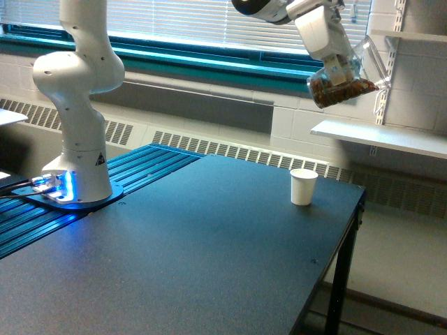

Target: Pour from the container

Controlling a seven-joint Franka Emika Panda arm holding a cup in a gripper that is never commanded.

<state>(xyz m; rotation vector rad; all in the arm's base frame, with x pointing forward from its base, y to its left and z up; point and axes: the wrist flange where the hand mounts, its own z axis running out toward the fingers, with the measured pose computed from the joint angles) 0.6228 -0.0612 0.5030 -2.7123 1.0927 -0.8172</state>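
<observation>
Dark bench (209, 258) under a window with closed blinds (195, 24) and a teal sill; white block wall and a long radiator grille behind. White arm base (73, 105) bolted at the exterior view's left, blue light glowing at its foot. High at the upper right, hand (340, 70) clamped on the container (346, 80), white fingers (338, 67) pressed to its clear wall. Container held in mid-air, tipped well over, mouth up and toward the exterior view's right, bottom toward the left. Brown granular material (341, 89) heaped along the lower side of the container, none seen falling. Small white paper cup (303, 186) upright on the bench near its far right edge, well below the container and a little to the left of it; inside hidden from this angle. White wall shelf (380, 136) on slotted rails behind the container.
</observation>
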